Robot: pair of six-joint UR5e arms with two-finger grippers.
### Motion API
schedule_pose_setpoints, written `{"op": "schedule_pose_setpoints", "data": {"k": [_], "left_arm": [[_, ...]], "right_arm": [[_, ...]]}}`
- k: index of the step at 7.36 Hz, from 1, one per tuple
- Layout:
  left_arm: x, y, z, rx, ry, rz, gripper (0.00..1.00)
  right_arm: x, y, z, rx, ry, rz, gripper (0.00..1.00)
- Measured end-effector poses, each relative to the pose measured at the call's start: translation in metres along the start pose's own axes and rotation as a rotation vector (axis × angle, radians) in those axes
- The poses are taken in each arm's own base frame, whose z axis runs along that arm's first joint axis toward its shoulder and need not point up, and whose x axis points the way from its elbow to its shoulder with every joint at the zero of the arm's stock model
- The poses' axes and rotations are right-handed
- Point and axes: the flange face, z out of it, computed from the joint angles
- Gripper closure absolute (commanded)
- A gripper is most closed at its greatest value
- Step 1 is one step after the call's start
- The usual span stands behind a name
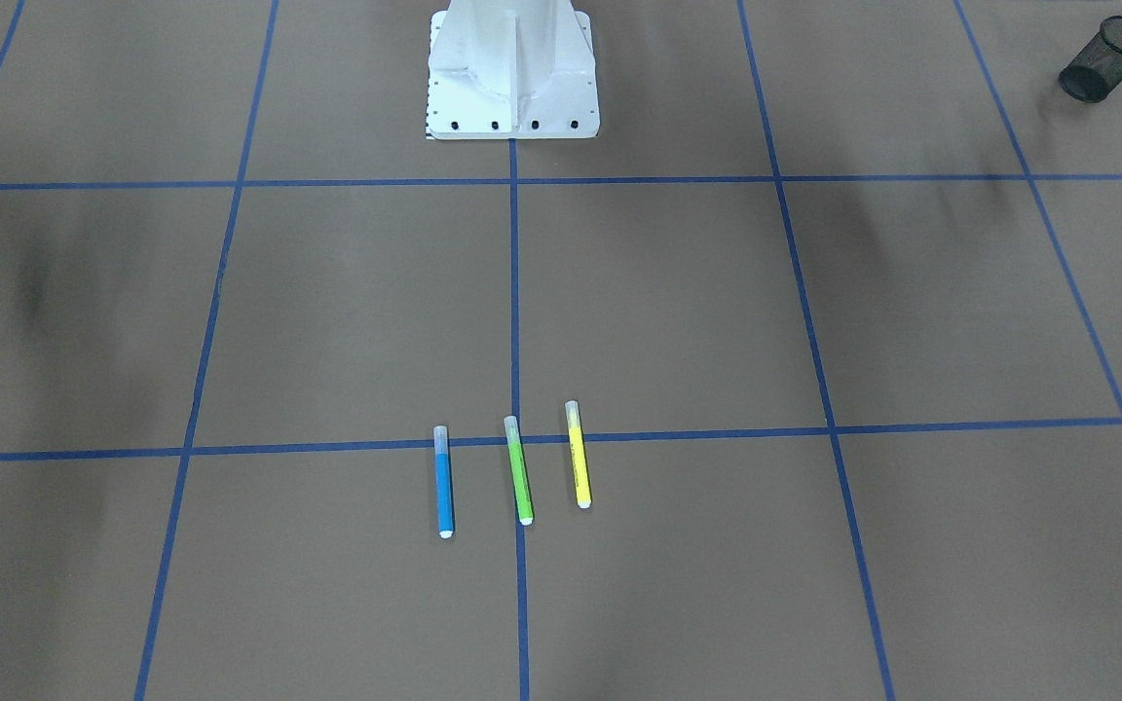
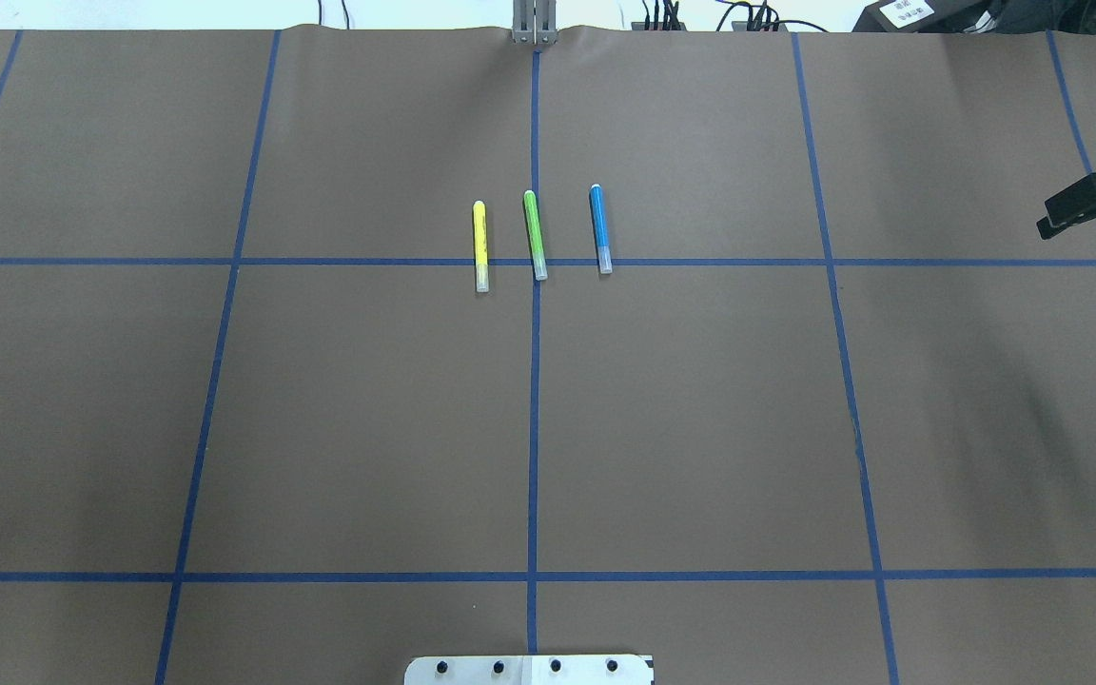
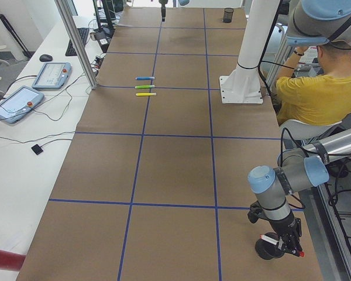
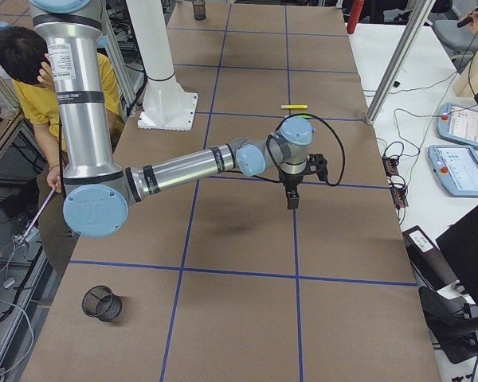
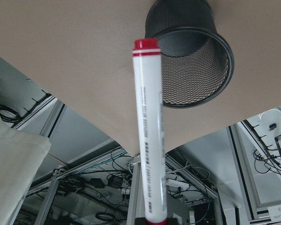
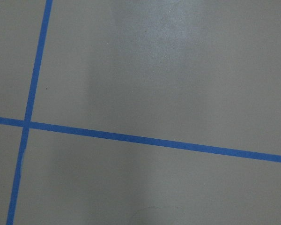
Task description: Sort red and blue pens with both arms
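The red pen (image 5: 150, 131) is held in the left hand (image 3: 282, 244) beside the mesh cup (image 5: 192, 61), alignment with its mouth being judged necessary before release; the right hand (image 2: 1081, 205) is empty, but whether it is open or closed cannot be told

The right arm (image 4: 183, 165) was silver-grey tubing with pale blue round caps on the joints and black rings between the sections. A white label (image 4: 60, 73) with small dark print sat on its thickest link. A black cable (image 4: 328, 159) looped at the wrist. The right gripper (image 4: 291, 204) was all black with narrow jaws. The left arm (image 3: 304, 171) had the same build: silver tubes, a pale blue cap, a darker grey wrist housing. The left gripper (image 3: 284, 246) was black. The pedestal (image 1: 512, 78) was white, flaring to a square foot plate with a central rib and dark bolts (image 1: 495, 125) in a row along the edge.
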Motion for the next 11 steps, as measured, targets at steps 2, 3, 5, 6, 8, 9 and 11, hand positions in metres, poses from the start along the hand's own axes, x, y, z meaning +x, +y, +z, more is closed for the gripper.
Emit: {"op": "schedule_pose_setpoints", "data": {"k": [2, 3, 5, 6, 8, 9, 11], "left_arm": [[0.001, 0.002, 0.013, 0.006, 0.045, -0.013, 1.0], [0.001, 0.005, 0.02, -0.001, 0.061, -0.019, 1.0], [0.001, 0.008, 0.031, -0.007, 0.085, -0.027, 1.0], [0.001, 0.008, 0.034, -0.004, 0.097, -0.029, 1.0], [-0.001, 0.005, 0.038, 0.005, 0.113, -0.032, 1.0], [-0.002, 0.004, 0.04, 0.004, 0.117, -0.033, 1.0], [-0.002, 0.005, 0.044, 0.006, 0.129, -0.036, 1.0]], "right_arm": [[0.001, 0.001, 0.001, -0.002, 0.0, 0.002, 0.0], [0.002, 0.002, 0.001, -0.003, 0.001, 0.003, 0.0], [0.004, 0.004, 0.002, -0.005, 0.002, 0.006, 0.0], [0.005, 0.004, 0.002, -0.007, 0.003, 0.007, 0.0], [0.005, 0.005, 0.003, -0.009, 0.003, 0.008, 0.0], [0.006, 0.006, 0.004, -0.01, 0.003, 0.009, 0.0], [0.007, 0.007, 0.004, -0.011, 0.004, 0.011, 0.0]]}}
